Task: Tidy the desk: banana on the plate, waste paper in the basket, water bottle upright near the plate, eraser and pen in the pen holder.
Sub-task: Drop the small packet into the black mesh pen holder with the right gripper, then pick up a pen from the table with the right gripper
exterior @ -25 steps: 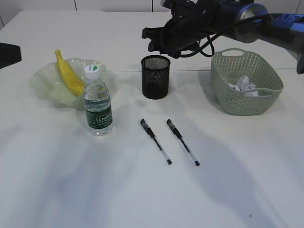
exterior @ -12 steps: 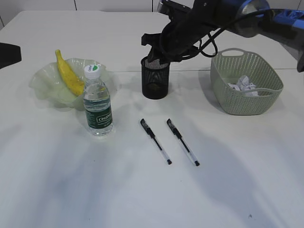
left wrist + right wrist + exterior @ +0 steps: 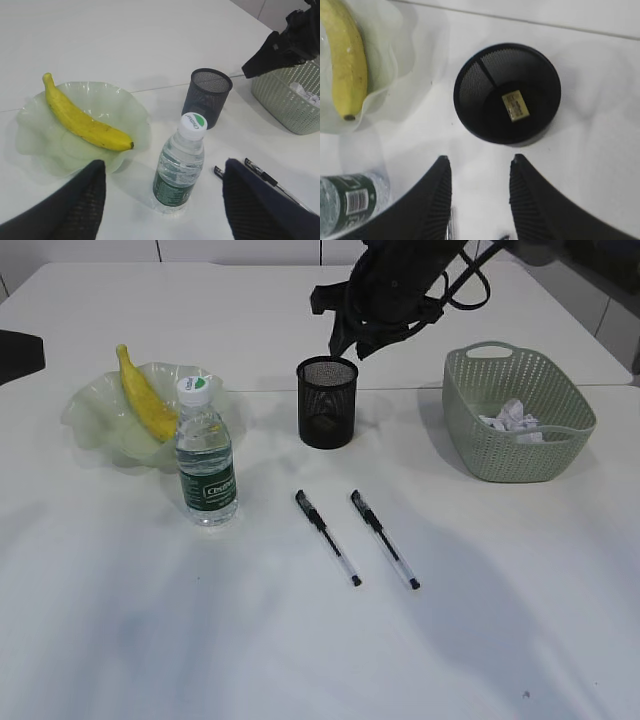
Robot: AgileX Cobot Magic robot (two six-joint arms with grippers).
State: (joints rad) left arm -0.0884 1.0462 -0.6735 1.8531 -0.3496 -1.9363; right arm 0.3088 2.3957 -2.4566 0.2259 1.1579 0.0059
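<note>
From my feed, the right gripper (image 3: 479,192) hangs partly open and empty; eraser (image 3: 515,105) sits in the pen holder (image 3: 470,90) at 12 o'clock. Left gripper (image 3: 162,200) wide open, empty. Water bottle (image 3: 206,455) label unreadable.

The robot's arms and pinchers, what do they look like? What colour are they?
They are black. The right gripper has two flat black fingers with tiny ridges, like a grippy pattern. The left gripper has the same dark, textured fingers. In the outside view, the right arm is a chunky black shape with black cables looping around it.
</note>
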